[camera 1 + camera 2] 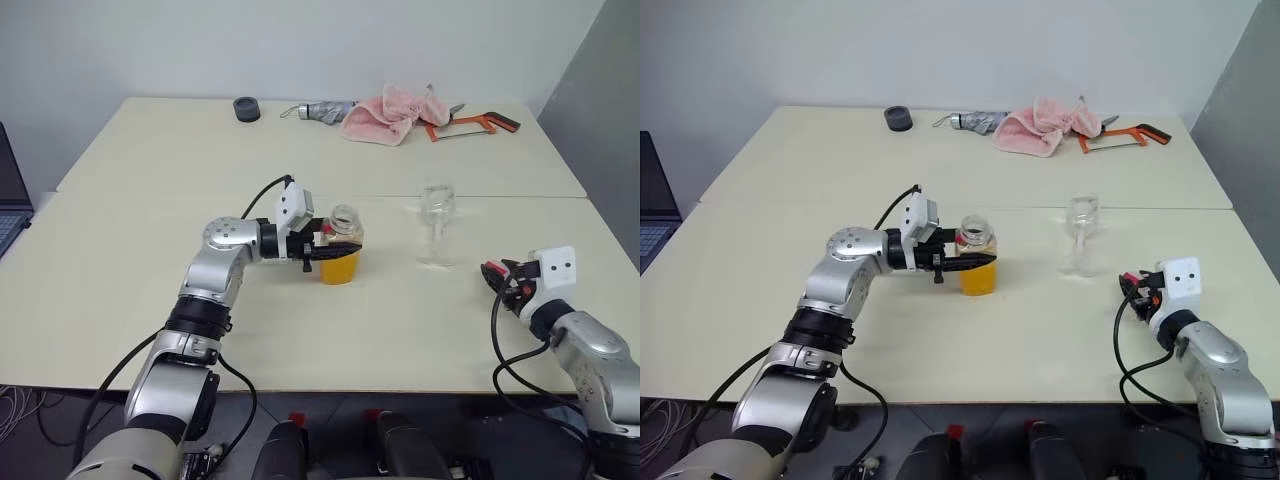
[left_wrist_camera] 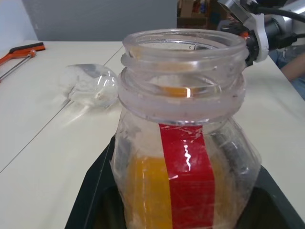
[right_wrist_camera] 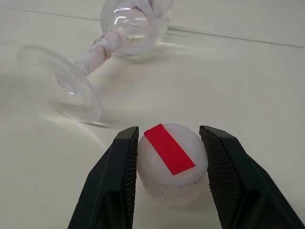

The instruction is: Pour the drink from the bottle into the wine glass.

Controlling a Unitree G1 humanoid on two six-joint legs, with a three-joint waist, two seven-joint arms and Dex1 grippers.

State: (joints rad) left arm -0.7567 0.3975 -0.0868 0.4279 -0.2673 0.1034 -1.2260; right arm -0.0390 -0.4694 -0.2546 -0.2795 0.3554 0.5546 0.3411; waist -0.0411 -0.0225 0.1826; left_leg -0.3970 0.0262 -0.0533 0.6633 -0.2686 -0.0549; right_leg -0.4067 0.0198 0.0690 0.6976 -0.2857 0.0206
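Two hands are at work on the pale surface (image 1: 120, 300). The left hand (image 1: 328, 252) is pressed shut on the bottle (image 1: 341, 250), gripped around its body just below the neck, so that the open mouth is left free for pouring. The bottle is held upright near the middle of the surface, and the drink (image 1: 340, 268) fills roughly its lower half. Its red label strip is seen facing the left wrist camera.

At about three o'clock from the bottle, well apart from it, the glass (image 1: 437, 226) lies on its side and appears empty; it is placed within reach of a tilt from the left arm, though a shift toward it is judged necessary first.

At about four o'clock from the glass, near the right edge, the right hand (image 3: 168, 164) is held low over the surface. The cap (image 3: 171, 162), white with a red strip, sits between its two fingers (image 3: 119, 181); whether it is pinched or just being let go cannot be told, since the gaps at the pads are too fine to read. The cap is judged to be parked here to keep it clear of the pouring path.

At twelve o'clock, along the far edge, a pink towel (image 1: 388, 115), a saw (image 1: 470, 123) and a dark puck (image 1: 246, 108) are left aside, unrelated to the pour.
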